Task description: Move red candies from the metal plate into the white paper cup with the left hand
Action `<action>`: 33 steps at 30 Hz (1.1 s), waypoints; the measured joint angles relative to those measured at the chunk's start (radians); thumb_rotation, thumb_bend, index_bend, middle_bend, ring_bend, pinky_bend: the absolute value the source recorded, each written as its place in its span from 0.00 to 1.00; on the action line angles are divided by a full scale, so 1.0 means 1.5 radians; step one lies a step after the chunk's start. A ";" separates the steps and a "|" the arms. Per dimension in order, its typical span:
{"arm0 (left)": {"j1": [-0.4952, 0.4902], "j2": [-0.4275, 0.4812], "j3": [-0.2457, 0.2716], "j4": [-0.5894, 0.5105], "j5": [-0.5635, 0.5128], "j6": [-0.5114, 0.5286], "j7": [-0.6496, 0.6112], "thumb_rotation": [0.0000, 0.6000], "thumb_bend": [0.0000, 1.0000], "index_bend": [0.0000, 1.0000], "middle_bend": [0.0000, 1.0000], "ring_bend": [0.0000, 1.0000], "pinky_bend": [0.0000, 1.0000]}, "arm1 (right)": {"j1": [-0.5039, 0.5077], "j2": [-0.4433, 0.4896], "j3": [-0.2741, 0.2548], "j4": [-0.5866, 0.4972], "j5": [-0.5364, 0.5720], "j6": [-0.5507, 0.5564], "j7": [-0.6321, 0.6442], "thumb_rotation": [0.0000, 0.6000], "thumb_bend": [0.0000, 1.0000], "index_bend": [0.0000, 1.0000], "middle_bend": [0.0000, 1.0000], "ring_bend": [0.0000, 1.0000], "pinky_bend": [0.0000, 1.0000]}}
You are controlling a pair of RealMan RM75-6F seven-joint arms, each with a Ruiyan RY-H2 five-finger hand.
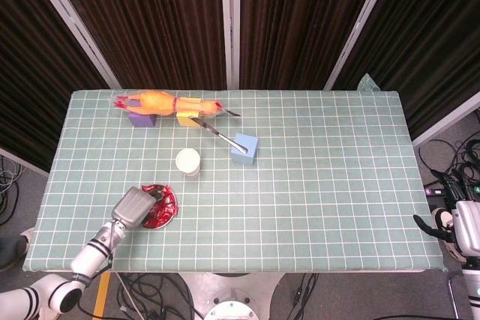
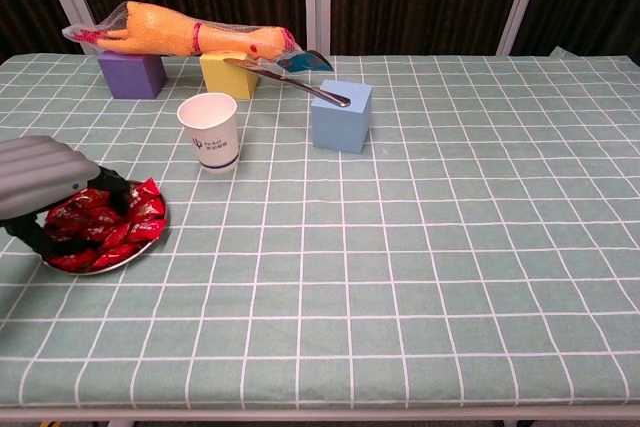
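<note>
Item one: we log a metal plate of red candies near the worktop's front-left corner. The left robot hand sits over the plate, palm down, dark fingers reaching into the pile; we cannot tell whether it grips a candy.

Item two: a white paper cup, upright, just behind the plate.

Item three: a blue cube, a yellow cube and a purple cube toward the back edge, with a rubber chicken lying across the purple and yellow ones, and a knife bridging yellow and blue.

Item four: the right robot hand hangs off the right edge, fingers apart, holding nothing.
</note>
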 measured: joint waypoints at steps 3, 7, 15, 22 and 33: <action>-0.003 -0.009 0.004 0.020 0.008 0.005 -0.014 1.00 0.35 0.56 0.58 0.88 1.00 | -0.001 0.001 0.000 -0.001 0.000 0.001 0.000 1.00 0.12 0.12 0.16 0.00 0.20; -0.010 -0.017 0.007 0.040 0.015 0.005 -0.037 1.00 0.41 0.63 0.65 0.91 1.00 | -0.002 0.002 -0.001 -0.002 -0.001 0.003 0.000 1.00 0.12 0.12 0.16 0.00 0.21; -0.024 -0.016 0.009 0.057 0.043 0.023 -0.107 1.00 0.53 0.71 0.73 0.94 1.00 | -0.004 0.003 -0.001 -0.002 -0.001 0.007 0.002 1.00 0.12 0.12 0.16 0.00 0.22; -0.045 0.024 -0.015 0.005 0.045 0.034 -0.134 1.00 0.54 0.72 0.74 0.94 1.00 | -0.003 0.002 -0.001 0.001 -0.002 0.006 0.006 1.00 0.12 0.12 0.16 0.00 0.22; -0.149 0.059 -0.103 -0.035 -0.023 -0.053 -0.132 1.00 0.54 0.71 0.74 0.94 1.00 | -0.003 0.002 0.001 0.007 0.006 0.000 0.010 1.00 0.12 0.12 0.16 0.00 0.23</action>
